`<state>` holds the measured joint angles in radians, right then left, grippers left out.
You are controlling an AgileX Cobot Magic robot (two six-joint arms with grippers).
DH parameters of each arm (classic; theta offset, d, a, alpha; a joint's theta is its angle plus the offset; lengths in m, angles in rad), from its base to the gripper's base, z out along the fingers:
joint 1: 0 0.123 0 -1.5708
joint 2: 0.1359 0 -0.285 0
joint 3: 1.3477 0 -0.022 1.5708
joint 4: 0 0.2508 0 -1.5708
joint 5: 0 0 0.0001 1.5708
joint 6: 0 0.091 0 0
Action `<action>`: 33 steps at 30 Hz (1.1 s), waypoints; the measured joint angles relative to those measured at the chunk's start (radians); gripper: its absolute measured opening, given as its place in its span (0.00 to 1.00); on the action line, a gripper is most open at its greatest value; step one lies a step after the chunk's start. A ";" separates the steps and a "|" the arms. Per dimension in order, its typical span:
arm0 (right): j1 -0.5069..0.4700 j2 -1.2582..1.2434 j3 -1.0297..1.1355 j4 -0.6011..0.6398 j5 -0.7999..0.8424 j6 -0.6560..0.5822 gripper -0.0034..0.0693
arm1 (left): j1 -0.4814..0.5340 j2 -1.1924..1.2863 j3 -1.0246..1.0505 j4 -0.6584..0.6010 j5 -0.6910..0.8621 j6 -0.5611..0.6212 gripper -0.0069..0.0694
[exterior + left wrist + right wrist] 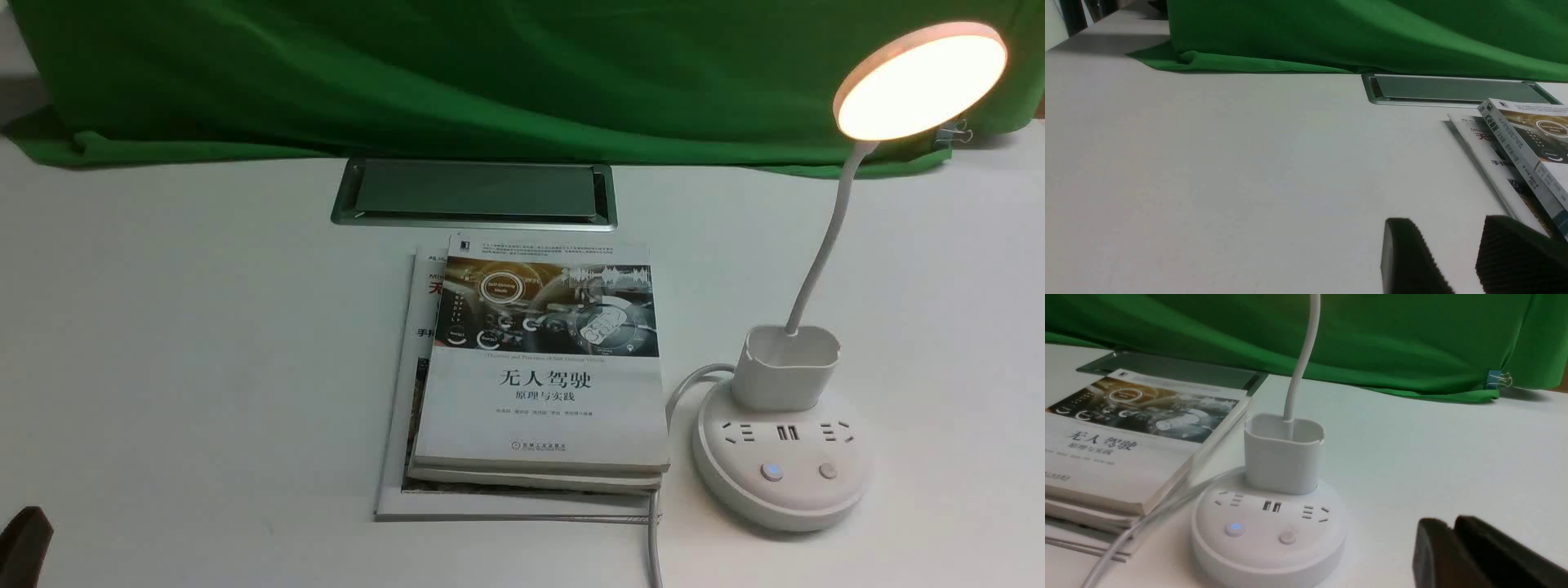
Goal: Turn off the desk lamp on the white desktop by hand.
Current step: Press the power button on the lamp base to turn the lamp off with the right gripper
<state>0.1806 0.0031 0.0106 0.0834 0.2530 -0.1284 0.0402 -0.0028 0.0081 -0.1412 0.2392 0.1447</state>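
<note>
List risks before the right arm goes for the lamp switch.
1. The lit button and plain button sit close together on the desk lamp base; the right end effector could hit the wrong one.
2. The cup stands just behind them; overshoot may shove the lamp toward the books.

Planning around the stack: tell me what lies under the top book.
A second book shows only its near edge beneath the top book. Below both lies a wider magazine, sticking out on the left and near sides. Their covers are mostly hidden.
</note>
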 joint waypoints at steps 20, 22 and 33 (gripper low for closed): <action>0.000 0.000 0.000 0.000 0.000 0.000 0.14 | 0.000 0.000 0.000 0.000 0.000 0.000 0.41; 0.000 0.000 0.000 0.000 0.000 0.000 0.14 | 0.000 0.000 0.000 0.000 0.000 0.000 0.41; 0.000 0.000 0.000 0.010 -0.032 0.026 0.14 | 0.000 0.000 0.000 0.000 0.000 0.000 0.41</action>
<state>0.1806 0.0031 0.0106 0.0934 0.2210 -0.1026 0.0402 -0.0028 0.0081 -0.1412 0.2392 0.1447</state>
